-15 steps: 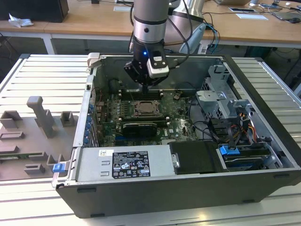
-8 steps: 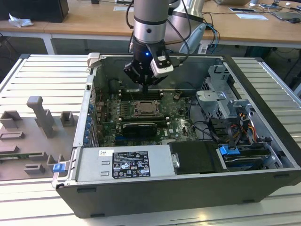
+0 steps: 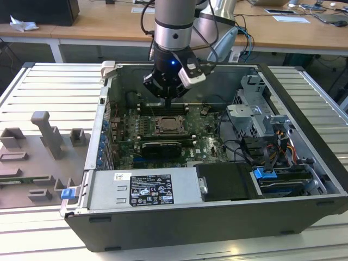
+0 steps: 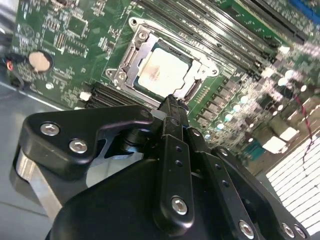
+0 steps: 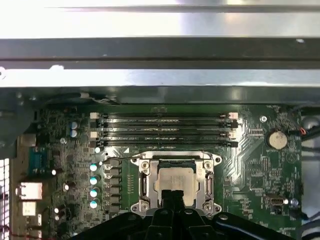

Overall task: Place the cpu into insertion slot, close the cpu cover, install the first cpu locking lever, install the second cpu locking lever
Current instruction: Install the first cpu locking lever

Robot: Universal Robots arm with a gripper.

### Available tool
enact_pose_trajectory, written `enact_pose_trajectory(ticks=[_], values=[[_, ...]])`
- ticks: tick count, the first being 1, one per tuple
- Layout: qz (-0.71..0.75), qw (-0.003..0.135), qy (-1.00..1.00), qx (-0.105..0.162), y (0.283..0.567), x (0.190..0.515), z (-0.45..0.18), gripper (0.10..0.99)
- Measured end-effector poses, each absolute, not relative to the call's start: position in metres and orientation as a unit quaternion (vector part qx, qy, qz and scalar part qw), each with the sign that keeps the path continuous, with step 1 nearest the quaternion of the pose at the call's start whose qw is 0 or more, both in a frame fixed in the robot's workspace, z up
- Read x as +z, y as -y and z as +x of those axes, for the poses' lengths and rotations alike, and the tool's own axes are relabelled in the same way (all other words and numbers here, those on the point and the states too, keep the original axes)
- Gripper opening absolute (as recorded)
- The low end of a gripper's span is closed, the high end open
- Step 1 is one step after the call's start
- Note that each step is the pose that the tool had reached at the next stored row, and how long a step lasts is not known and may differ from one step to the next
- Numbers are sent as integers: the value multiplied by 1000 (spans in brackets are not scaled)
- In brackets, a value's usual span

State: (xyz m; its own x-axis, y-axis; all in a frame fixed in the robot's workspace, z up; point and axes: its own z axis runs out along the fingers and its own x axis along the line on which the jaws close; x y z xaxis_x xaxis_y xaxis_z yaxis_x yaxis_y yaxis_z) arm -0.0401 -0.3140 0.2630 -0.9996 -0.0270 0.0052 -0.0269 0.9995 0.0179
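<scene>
Claw (image 4: 172, 101) tip, pinched together, above cpu (image 4: 162, 70) edge.

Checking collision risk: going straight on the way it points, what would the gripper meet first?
The gripper would likely meet the pale silver-grey square cpu near its edge, or the silvery metal cover frame around it; depth is unclear.

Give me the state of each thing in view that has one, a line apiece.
cpu: lying flat, seated in the socket.
socket: filled by the cpu.
cover: down over the cpu, which shows through its window.
gripper: shut, holding nothing, tips in the air above the socket, clear of it.
computer case: lying on its side, open on top.
</scene>
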Motion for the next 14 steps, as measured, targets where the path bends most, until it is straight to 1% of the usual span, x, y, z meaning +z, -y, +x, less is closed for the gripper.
enact_pose_trajectory(ticks=[5,10,14], values=[[64,3,998,-9,314,263,-40,106],[64,1,998,-10,314,262,-64,106],[47,1,999,-10,314,261,-67,106]])
